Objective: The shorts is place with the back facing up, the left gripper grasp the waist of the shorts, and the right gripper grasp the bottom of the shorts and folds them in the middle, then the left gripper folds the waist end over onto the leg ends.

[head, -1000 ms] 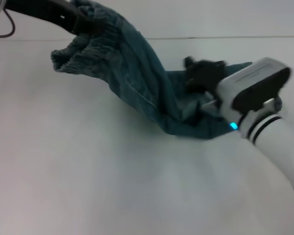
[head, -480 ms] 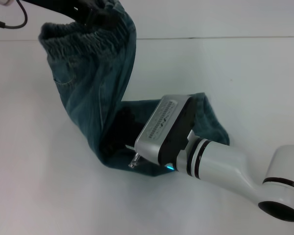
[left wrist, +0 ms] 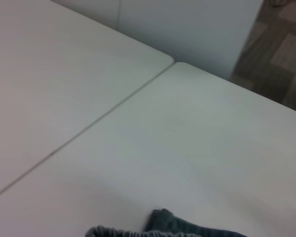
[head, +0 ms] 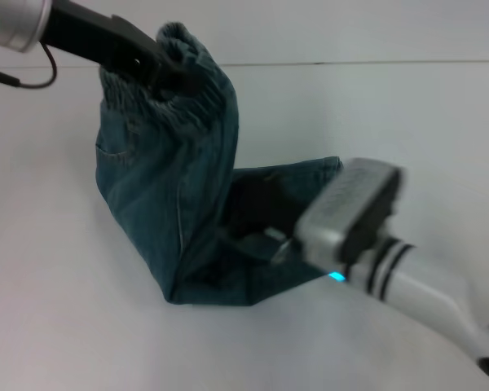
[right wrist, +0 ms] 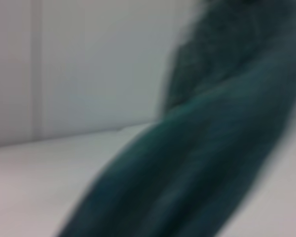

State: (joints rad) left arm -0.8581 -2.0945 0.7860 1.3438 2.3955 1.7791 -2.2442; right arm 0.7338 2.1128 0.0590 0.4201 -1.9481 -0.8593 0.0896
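The teal denim shorts point(head: 159, 204) hang from their elastic waist point(head: 197, 104), which is raised above the white table at upper left. My left gripper point(head: 169, 72) is shut on that bunched waistband. The leg ends point(head: 314, 175) lie flat on the table toward the right, and the cloth bends in a fold at its lowest point point(head: 187, 293). My right gripper point(head: 257, 208) is a dark shape low over the leg part, ahead of its grey wrist housing point(head: 350, 213). The left wrist view shows only a strip of waistband point(left wrist: 138, 231). Blurred shorts point(right wrist: 212, 148) cover about half of the right wrist view.
The white table point(head: 65, 326) stretches out on all sides, with a seam line point(head: 375, 63) across the back. The left wrist view shows a joint between table panels point(left wrist: 89, 126) and patterned floor point(left wrist: 281, 49) beyond the far edge.
My left gripper carried the waist a little right, so the hanging cloth stands more upright. My right arm moved toward the left along the leg part.
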